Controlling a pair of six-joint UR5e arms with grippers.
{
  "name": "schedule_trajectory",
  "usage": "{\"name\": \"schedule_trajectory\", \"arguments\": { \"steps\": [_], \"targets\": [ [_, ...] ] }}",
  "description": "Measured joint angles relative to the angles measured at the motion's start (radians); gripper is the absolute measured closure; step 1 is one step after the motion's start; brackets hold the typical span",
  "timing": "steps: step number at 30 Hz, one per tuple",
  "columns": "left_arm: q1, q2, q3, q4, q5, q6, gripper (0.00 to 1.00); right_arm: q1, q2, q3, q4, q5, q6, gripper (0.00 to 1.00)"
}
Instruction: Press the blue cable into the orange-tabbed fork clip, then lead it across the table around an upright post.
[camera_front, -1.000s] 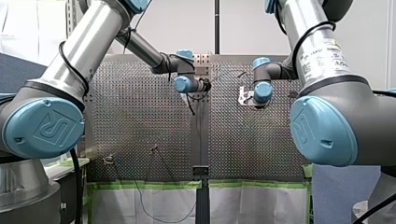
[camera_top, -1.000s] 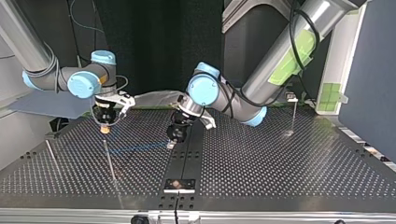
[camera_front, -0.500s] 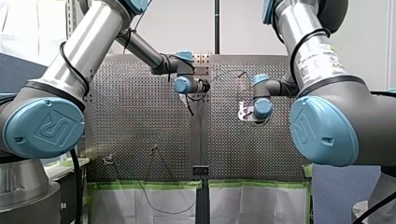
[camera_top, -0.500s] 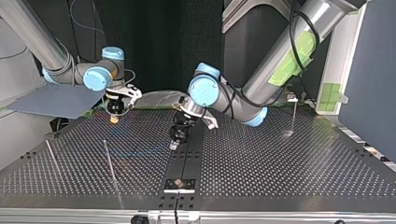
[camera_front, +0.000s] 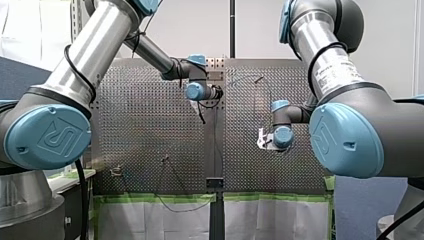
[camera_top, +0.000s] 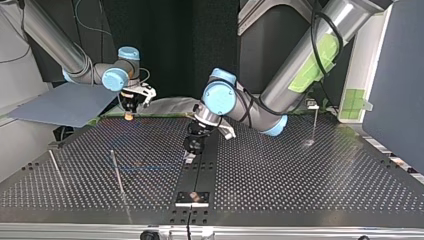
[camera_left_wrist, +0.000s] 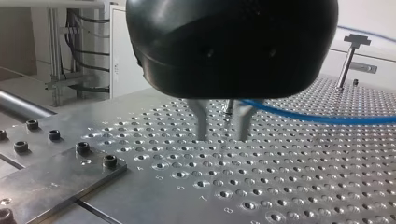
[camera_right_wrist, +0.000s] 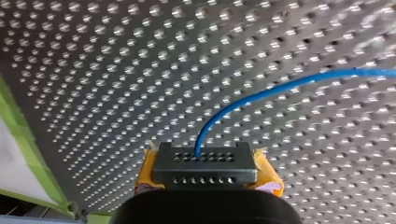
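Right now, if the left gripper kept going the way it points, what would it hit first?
The perforated table: my left gripper points down at it, open fingertips seemingly close above the holes. The blue cable passes beside the fingers, not under them, as far as the left wrist view shows.

Pale wall (camera_front: 190, 30), dark backdrop (camera_top: 165, 50), green tape (camera_front: 150, 198) below

Silver tubes (camera_front: 95, 45), blue joint caps (camera_front: 47, 136), black cables (camera_front: 75, 62), yellow-padded right end effector (camera_right_wrist: 205, 163)
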Motion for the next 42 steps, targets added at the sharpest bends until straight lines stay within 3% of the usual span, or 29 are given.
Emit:
{"name": "schedule_trajectory", "arguments": {
  "steps": [6, 7, 18, 28, 34, 42],
  "targets": [
    [0.001, 0.0, 0.0, -0.001, -0.008, 0.004, 0.58, -0.012, 0.025, 0.0, -0.012, 0.0, -0.005, 1.0],
    [0.002, 0.0, 0.0, -0.001, -0.01, 0.004, 0.52, -0.015, 0.029, 0.0, -0.015, 0.001, -0.007, 1.0],
    [0.009, -0.001, 0.0, -0.012, -0.025, 0.005, 0.52, -0.052, 0.069, 0.0, -0.054, -0.002, -0.012, 1.0],
    [0.017, -0.026, 0.0, -0.036, -0.05, 0.008, 0.49, -0.098, 0.173, 0.0, -0.083, 0.0, -0.015, 1.0],
    [0.013, -0.068, 0.0, -0.031, -0.068, 0.02, 0.49, -0.117, 0.211, 0.0, -0.106, 0.0, -0.013, 1.0],
    [0.019, -0.073, 0.0, -0.028, -0.078, 0.023, 0.49, -0.134, 0.282, -0.001, -0.154, 0.001, -0.002, 1.0]
  ]
}}
